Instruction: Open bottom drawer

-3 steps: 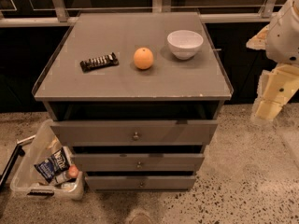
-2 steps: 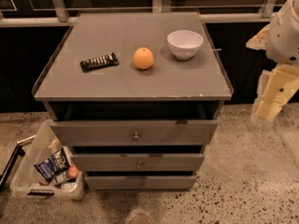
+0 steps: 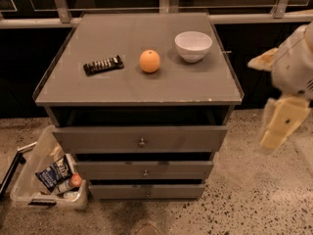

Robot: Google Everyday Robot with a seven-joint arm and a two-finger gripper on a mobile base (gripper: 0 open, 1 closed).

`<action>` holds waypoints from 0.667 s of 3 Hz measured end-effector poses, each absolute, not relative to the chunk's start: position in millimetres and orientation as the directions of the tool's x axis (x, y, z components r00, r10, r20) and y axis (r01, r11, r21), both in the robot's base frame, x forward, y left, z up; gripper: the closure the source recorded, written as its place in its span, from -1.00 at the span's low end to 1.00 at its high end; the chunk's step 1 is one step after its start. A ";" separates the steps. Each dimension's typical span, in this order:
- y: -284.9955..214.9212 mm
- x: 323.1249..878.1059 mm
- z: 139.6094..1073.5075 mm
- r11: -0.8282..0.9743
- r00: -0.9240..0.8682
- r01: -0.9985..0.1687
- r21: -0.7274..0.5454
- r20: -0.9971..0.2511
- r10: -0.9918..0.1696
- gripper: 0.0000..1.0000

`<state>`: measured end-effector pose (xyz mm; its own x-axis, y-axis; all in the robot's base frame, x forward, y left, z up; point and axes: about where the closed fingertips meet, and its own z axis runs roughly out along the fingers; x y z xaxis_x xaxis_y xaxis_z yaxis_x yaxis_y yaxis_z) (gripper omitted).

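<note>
The bottom drawer (image 3: 146, 191) is the lowest and narrowest grey front of the cabinet, with a tiny round knob (image 3: 147, 194) at its centre. It sits just above the speckled floor, set back a little behind the two fronts above it. The middle drawer (image 3: 144, 170) and the tall top drawer (image 3: 142, 138) stick out slightly further. My gripper (image 3: 279, 124) hangs at the right edge of the view, beside the cabinet's right side and higher than the cabinet top. It is well apart from the bottom drawer and touches nothing.
On the cabinet top (image 3: 122, 89) lie a dark bar (image 3: 102, 64), an orange (image 3: 149, 61) and a white bowl (image 3: 193, 46). A clear plastic bin (image 3: 46, 177) with packets stands on the floor at the cabinet's left. A railing and dark glass run behind.
</note>
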<state>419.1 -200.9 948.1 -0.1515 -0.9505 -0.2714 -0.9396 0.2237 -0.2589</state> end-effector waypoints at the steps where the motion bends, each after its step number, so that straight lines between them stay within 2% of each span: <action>1: -192.1 400.8 899.2 0.201 -0.108 -0.948 -0.249 -0.342 -0.933 -1.00; 2: -187.1 386.8 846.8 0.210 -0.088 -0.944 -0.255 -0.419 -0.904 -1.00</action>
